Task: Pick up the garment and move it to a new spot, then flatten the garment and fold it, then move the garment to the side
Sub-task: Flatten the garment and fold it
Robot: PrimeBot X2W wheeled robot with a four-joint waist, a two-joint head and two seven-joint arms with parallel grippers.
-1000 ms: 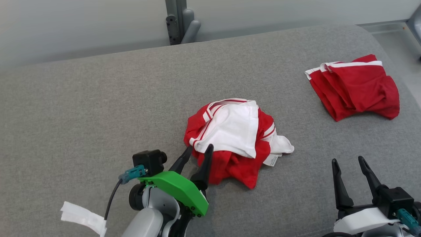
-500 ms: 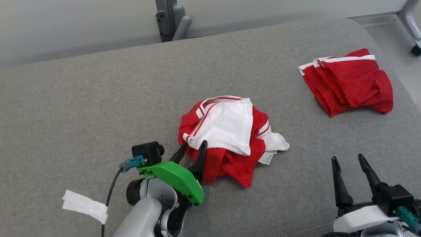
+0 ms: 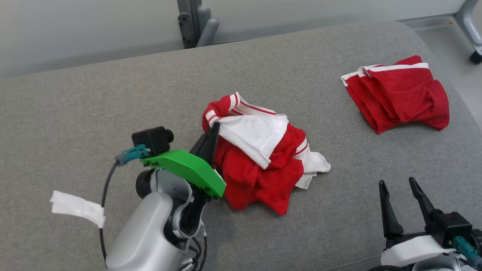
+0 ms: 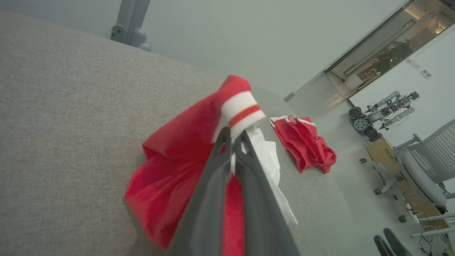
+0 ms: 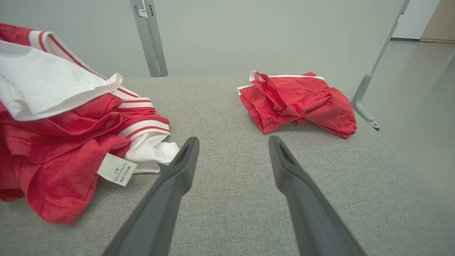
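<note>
The garment (image 3: 263, 169) is gripped at its upturned striped cuff (image 4: 241, 110) by the left gripper's (image 3: 214, 128) fingers, its length trailed rightward; the right gripper's (image 3: 397, 181) fingers are spread, empty.

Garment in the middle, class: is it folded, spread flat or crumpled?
Crumpled: the garment lies bunched in a heap, its striped cuff pinched and held up by the left gripper.

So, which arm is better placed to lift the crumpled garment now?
Left. The left gripper is shut on the striped edge of the garment; the right gripper stands open, apart from it.
</note>
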